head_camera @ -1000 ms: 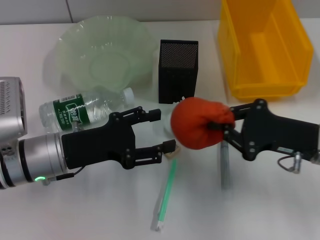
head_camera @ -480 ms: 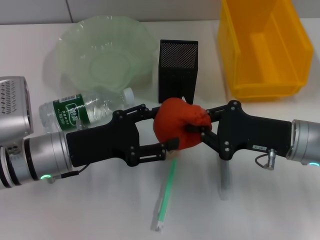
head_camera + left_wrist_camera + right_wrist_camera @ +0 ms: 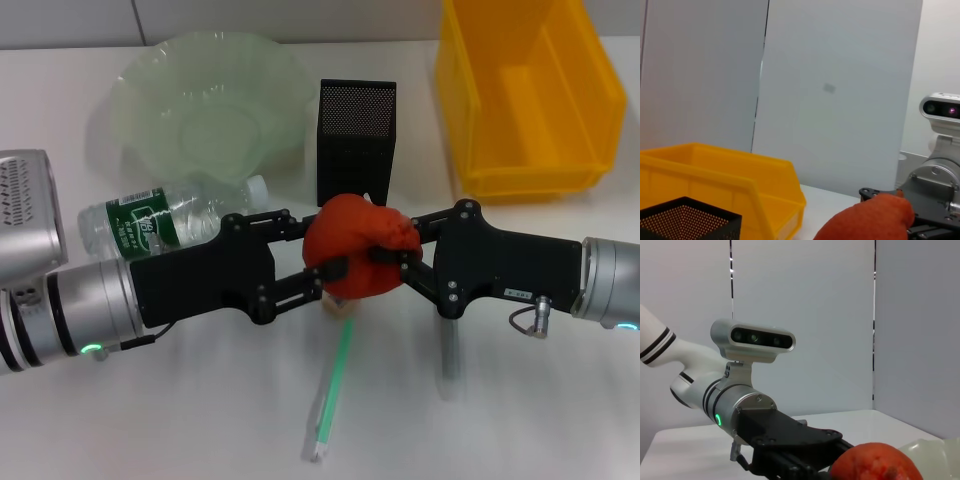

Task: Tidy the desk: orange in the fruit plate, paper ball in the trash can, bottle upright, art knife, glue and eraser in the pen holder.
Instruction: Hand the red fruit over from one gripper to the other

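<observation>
Hanging in midair just in front of the pen holder [image 3: 356, 140], the orange [image 3: 355, 259] sits between both grippers, left gripper [image 3: 325, 256] closing on it from the plate [image 3: 140, 95] side, right gripper [image 3: 392, 246] clamped on it opposite.

**White desk against pale grey panelled walls**

A smooth white tabletop [image 3: 150, 430] fills the head view, evenly lit, with only soft shadows on it. Behind it, pale grey wall panels [image 3: 840, 85] stand upright, split by thin dark vertical seams [image 3: 874, 320]. A faint grey smudge [image 3: 828, 88] marks one panel.
</observation>
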`<act>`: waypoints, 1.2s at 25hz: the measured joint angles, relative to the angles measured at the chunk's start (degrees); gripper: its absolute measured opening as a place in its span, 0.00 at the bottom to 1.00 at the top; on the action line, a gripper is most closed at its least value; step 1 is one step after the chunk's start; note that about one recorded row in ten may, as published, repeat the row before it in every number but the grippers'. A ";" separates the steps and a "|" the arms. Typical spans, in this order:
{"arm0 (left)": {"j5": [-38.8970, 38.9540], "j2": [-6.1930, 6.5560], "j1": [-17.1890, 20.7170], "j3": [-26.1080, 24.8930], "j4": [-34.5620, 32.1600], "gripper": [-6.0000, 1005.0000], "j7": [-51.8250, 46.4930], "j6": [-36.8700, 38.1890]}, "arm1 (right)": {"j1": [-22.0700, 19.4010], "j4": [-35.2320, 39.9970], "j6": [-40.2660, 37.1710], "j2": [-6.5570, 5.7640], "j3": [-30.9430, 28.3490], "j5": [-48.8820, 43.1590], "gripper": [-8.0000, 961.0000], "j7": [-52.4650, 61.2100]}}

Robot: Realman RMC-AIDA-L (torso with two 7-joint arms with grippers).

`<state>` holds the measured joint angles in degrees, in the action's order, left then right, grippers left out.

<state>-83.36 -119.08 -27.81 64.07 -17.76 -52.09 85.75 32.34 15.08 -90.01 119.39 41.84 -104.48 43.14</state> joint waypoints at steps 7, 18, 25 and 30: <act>0.56 0.26 0.22 0.00 0.00 0.40 -0.51 -0.24 | 0.00 -0.14 0.02 -0.01 0.00 0.00 0.12 0.11; 0.62 0.11 -0.16 0.00 0.48 0.31 -0.69 -0.61 | -0.40 -0.09 -0.27 0.01 -0.55 0.16 0.14 1.44; 1.44 0.10 -0.14 0.00 0.53 0.24 -0.73 -0.69 | -0.57 0.05 -0.63 -0.03 -0.65 0.24 0.15 1.81; 2.33 0.17 -0.14 -0.01 0.53 0.20 -0.74 -0.80 | -1.25 0.48 -0.77 -0.02 -0.65 0.32 0.16 1.34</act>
<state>-81.03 -118.91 -27.95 64.07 -17.22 -52.82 84.95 31.08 15.56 -90.78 119.37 41.19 -104.16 44.47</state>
